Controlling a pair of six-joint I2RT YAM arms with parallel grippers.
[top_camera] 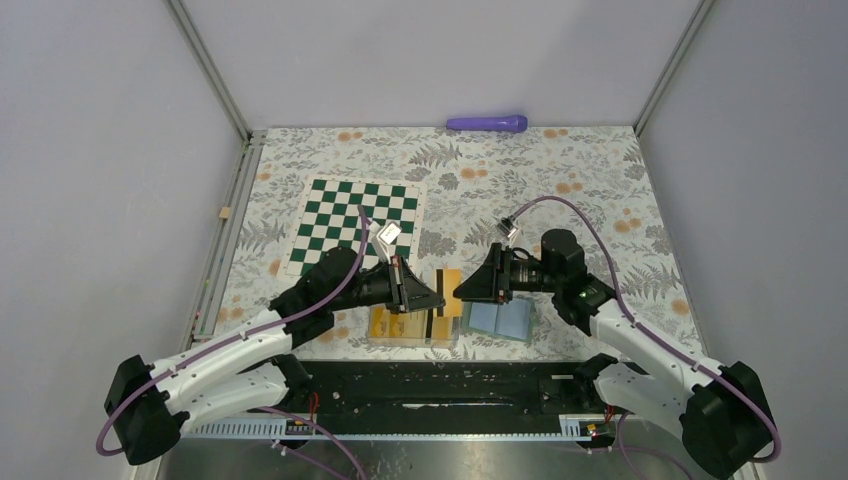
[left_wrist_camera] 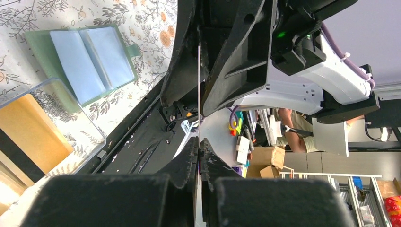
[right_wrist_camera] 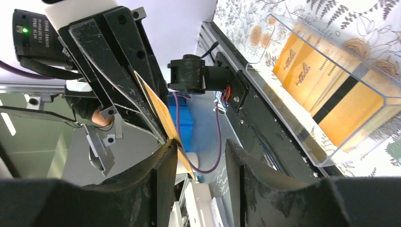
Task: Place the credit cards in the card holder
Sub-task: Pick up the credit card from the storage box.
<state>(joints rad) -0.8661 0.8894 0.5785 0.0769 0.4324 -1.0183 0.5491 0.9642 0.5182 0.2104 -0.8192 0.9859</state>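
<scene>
While left gripper (top_camera: 436, 298) clamps one end of the card (right_wrist_camera: 158, 111), right gripper (right_wrist_camera: 201, 149) straddles the other end, half open, not gripping. Looks thin, stiff, slick: pinch flat faces. Holder (top_camera: 500, 320) lies open below right fingers (right_wrist_camera: 142, 189).

L arm (top_camera: 230, 350) & R arm (top_camera: 640, 345) both angled inward, tips nearly meeting. L hand (top_camera: 435, 298) clamped on thin orange-yellow plastic card (right_wrist_camera: 161, 113). R hand (top_camera: 465, 288) fingers apart, card corner between them.

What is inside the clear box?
Several orange cards lie overlapping in the clear box; one shows its dark stripe. The top cards cover whatever lies beneath, so the full count cannot be told.
</scene>
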